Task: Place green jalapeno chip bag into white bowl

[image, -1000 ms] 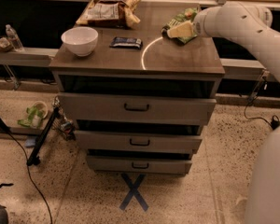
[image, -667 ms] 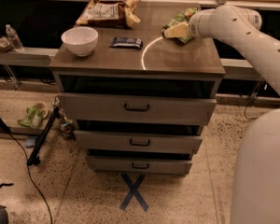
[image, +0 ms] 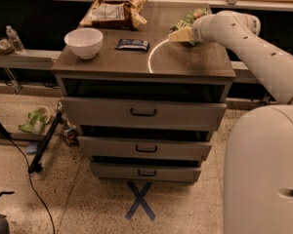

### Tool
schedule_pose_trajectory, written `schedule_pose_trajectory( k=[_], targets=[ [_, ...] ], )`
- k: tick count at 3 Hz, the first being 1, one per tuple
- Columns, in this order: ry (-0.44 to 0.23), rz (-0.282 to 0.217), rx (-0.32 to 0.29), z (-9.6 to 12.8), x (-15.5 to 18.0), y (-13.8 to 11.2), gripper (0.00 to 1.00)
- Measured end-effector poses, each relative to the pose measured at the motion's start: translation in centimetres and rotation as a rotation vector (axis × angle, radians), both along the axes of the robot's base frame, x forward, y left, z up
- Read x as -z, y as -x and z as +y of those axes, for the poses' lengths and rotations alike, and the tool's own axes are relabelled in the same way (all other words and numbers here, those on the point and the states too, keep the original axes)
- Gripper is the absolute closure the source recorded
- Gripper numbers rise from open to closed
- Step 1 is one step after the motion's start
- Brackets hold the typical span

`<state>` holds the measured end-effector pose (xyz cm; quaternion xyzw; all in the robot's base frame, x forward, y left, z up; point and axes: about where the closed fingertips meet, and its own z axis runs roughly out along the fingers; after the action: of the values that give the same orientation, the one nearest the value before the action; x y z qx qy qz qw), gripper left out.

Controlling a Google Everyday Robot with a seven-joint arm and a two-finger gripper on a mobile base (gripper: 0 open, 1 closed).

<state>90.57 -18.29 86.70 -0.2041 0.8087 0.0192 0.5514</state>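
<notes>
The green jalapeno chip bag (image: 188,19) lies crinkled at the back right of the cabinet top. My gripper (image: 182,34) is at the end of the white arm that reaches in from the right, and it sits right against the bag's front side, covering part of it. The white bowl (image: 83,42) stands empty at the left front of the top, about two bowl-widths to the left of the bag.
A brown-and-tan chip bag (image: 115,11) lies at the back, left of centre. A small dark snack bar (image: 132,44) lies between bowl and gripper. The drawer cabinet (image: 144,113) stands on a speckled floor; a ledge with a water bottle (image: 13,39) is at the left.
The arm's wrist end has moved a little left and down, closer onto the green bag. The bag, bowl and other items have not moved.
</notes>
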Motion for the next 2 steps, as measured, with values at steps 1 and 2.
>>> schedule_pose_trajectory(
  k=[1,2],
  targets=[
    [-0.003,0.018,0.0,0.15,1.34,-0.94,0.19],
    [0.007,0.037,-0.013,0.79,1.74,-1.49,0.42]
  ],
)
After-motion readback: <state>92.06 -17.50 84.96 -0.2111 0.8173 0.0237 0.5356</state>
